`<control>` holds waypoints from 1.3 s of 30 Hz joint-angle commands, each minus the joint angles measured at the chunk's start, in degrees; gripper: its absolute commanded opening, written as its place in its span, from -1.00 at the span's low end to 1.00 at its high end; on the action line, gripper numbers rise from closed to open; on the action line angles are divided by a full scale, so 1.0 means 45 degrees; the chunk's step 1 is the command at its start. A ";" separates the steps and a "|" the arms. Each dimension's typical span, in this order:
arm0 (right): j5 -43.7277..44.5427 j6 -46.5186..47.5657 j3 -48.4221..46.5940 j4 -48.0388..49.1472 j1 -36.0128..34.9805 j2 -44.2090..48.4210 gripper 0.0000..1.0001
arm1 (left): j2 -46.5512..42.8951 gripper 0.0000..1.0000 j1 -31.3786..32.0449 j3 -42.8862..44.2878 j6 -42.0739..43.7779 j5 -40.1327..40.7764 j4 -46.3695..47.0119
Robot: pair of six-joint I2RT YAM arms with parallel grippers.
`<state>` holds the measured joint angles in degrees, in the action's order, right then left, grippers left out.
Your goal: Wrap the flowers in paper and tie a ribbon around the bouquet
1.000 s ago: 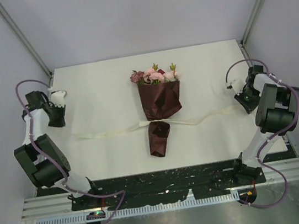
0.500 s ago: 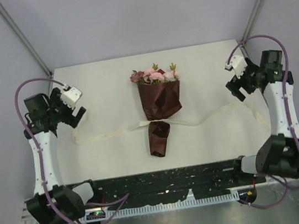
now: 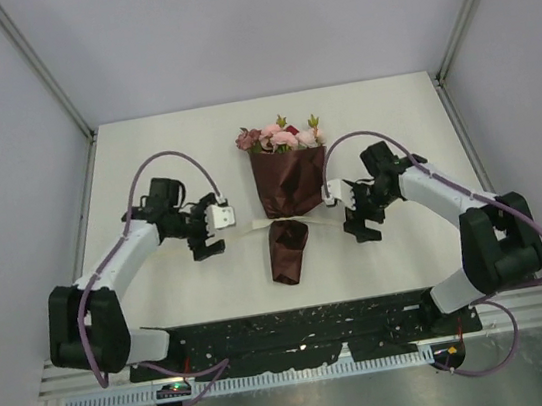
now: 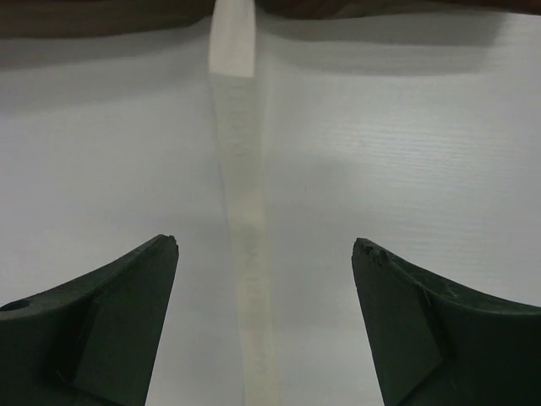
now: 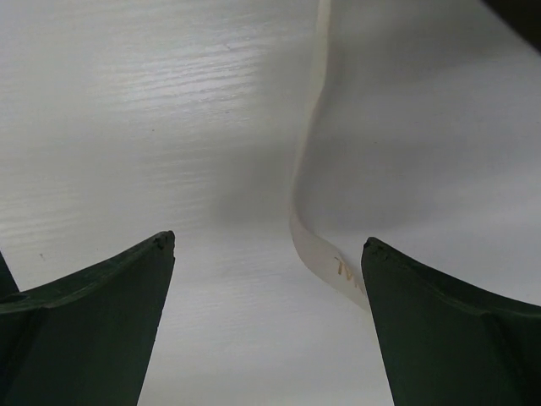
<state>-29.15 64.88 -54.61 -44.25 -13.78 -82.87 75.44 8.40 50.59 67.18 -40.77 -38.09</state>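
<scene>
On the white table [image 3: 144, 160], a maroon-wrapped bouquet [image 3: 290, 182] is laid centrally. The cream ribbon [image 4: 241, 211] round its waist is straddled on either side by the left gripper [image 4: 264, 245] and right gripper [image 5: 269, 241], both spread wide, probably placed to seize the tails.

1. You have a white desk [image 3: 142, 150] with a faint wood grain, evenly lit.
2. Pale grey walls [image 3: 256, 23] enclose it on three sides.
3. Metal posts [image 3: 40, 69] slant up from its far corners.
</scene>
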 commanded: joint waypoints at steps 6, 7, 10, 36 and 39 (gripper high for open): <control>0.2160 -0.1447 0.0183 0.2703 -0.1332 -0.1699 1.00 | 0.2569 0.67 0.3442 0.0281 -0.0824 0.2592 0.3146; 0.2199 -0.1508 0.0144 0.2898 -0.1487 -0.1817 0.94 | 0.2881 0.67 0.3580 0.0417 -0.1001 0.2828 0.3383; 0.2395 -0.2053 0.0046 0.3290 -0.1722 -0.2305 0.79 | 0.3878 0.64 0.4011 0.1080 -0.1197 0.4194 0.3385; 0.5008 -0.4436 0.0084 0.3173 -0.1938 -0.2054 -0.89 | 0.3902 -1.00 0.2784 0.1358 -0.2017 0.4901 0.1919; 0.5655 -0.4691 0.0610 0.3231 -0.1549 -0.1741 -0.89 | 0.3141 -1.00 0.2138 0.1220 -0.2390 0.4804 0.2115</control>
<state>-14.22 46.48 -54.87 -26.55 -23.49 -94.30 94.83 23.29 57.84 59.53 -22.09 -26.74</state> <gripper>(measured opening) 0.062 0.010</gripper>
